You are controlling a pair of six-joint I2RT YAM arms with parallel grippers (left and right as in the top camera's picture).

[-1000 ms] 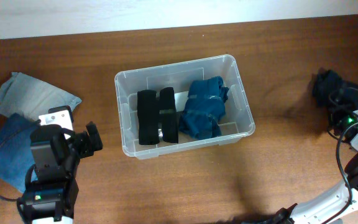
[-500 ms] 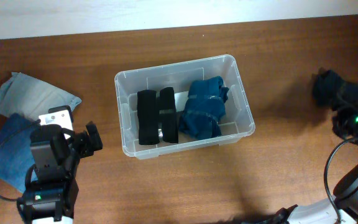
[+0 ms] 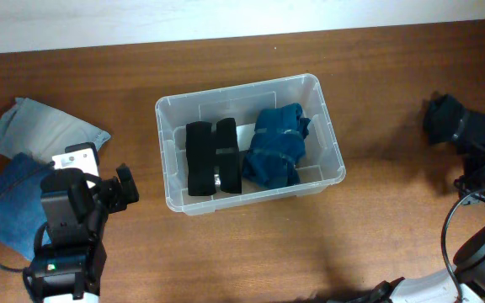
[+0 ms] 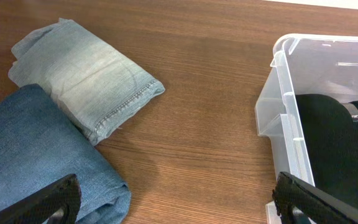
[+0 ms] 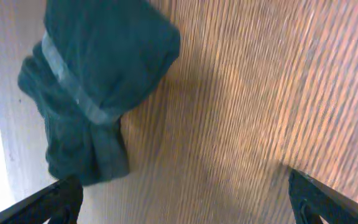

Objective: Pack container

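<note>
Overhead: right arm has shifted back a little from the dark rolled garment at far right. The garment lies on the table, ungripped. Right claw is spread wide and empty. Left claw is also apart, parked by the jeans. Container sits mid-table holding a black roll and a blue garment. Likely re-lining for the pick; packing isn't finished.
</note>
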